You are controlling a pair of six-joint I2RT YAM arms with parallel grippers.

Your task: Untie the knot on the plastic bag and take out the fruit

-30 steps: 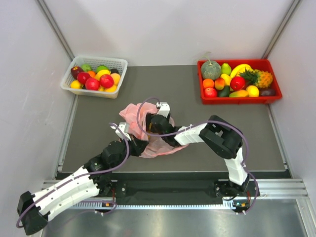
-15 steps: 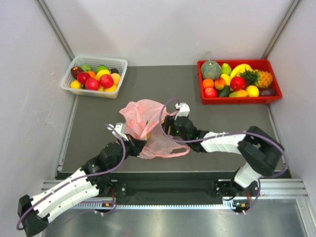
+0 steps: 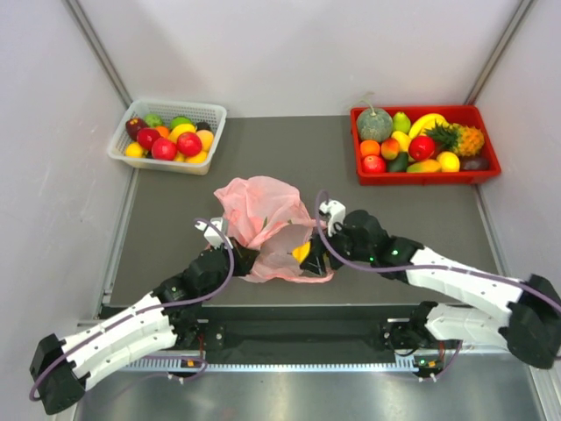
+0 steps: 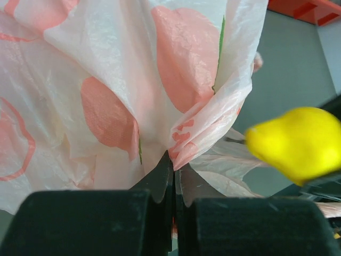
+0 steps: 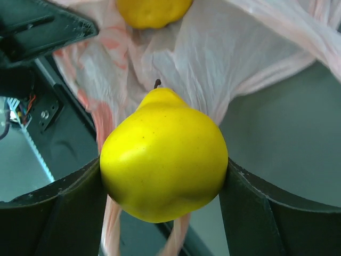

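The pink and white plastic bag [image 3: 261, 215] lies mid-table, bunched up, its mouth facing right. My left gripper [image 3: 248, 260] is shut on a fold of the bag's near edge, seen close in the left wrist view [image 4: 175, 166]. My right gripper [image 3: 308, 253] is shut on a yellow pear-shaped fruit [image 5: 162, 154], held just outside the bag's right side; it also shows in the top view [image 3: 301, 253] and the left wrist view [image 4: 295, 141]. A second yellow-orange fruit [image 5: 152, 9] sits inside the bag. Loose pink handle strips [image 3: 307, 278] trail below. I cannot make out the knot.
A white basket [image 3: 215, 110] of mixed fruit stands at the back left. A red tray [image 3: 427, 179] of fruit stands at the back right. Grey walls close in both sides. The table's front rail runs just behind the arm bases.
My right gripper has drawn back to the right, out of the bag, with the yellow fruit in it. The bag has spread open. My left gripper has kept its hold.
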